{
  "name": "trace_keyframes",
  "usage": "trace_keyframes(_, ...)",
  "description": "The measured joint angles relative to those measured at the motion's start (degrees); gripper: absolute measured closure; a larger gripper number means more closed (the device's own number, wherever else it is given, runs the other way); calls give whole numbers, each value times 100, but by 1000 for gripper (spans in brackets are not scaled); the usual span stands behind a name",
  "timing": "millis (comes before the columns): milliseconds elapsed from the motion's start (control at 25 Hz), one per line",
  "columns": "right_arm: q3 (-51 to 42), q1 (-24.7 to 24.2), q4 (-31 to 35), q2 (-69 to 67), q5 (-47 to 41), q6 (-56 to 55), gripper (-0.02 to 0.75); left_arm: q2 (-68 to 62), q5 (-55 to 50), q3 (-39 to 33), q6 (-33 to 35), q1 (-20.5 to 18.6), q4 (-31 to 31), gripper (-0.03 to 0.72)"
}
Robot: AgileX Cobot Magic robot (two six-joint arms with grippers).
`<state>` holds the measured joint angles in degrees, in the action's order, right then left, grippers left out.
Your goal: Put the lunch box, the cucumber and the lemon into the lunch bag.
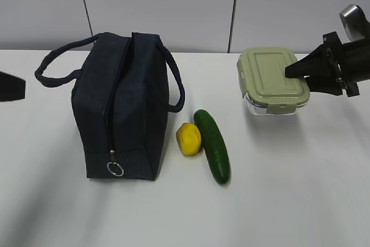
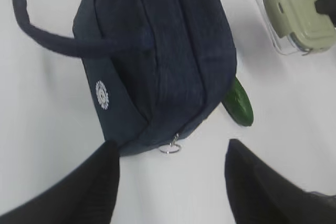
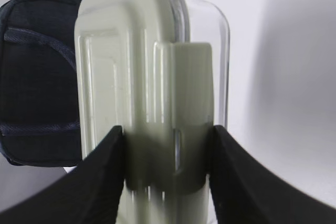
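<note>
The right gripper (image 3: 168,145) clamps the right-hand end of the lunch box (image 1: 273,80), its jaws pressed against both sides of the sage-green lid and clear body, at the far right of a white table (image 1: 300,201). The box appears to sit a little above the surface, though the shadow beneath it makes that hard to confirm. The lunch bag (image 1: 124,105) stands left of centre, its zipper looking open and the ring pull (image 1: 115,169) hanging at the near end. The lemon (image 1: 189,139) and cucumber (image 1: 212,146) lie side by side just right of the bag, touching or nearly so. The left gripper (image 2: 170,182) hovers with jaws spread wide, holding nothing, high up and well to the left of the bag. The bag probably has to be held open first; the box is best kept level and well clear of the fruit, and carried over only once the mouth gapes wide enough to take it.
</note>
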<state>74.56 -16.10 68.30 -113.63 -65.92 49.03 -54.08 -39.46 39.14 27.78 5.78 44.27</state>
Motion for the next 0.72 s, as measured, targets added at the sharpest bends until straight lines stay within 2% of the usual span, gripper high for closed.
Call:
trace_keyframes(240,-9,34,26,35,0,-13,386,-1159,-37,972,311,0,94,245)
trace_keyframes(440,-9,301,41,95,0,-22,386,-1984,-337,1782,366,0,104,245)
trace_keyframes(720,-9,531,322,121,0,-26,386,-2997,-768,2400,389,0,210,245)
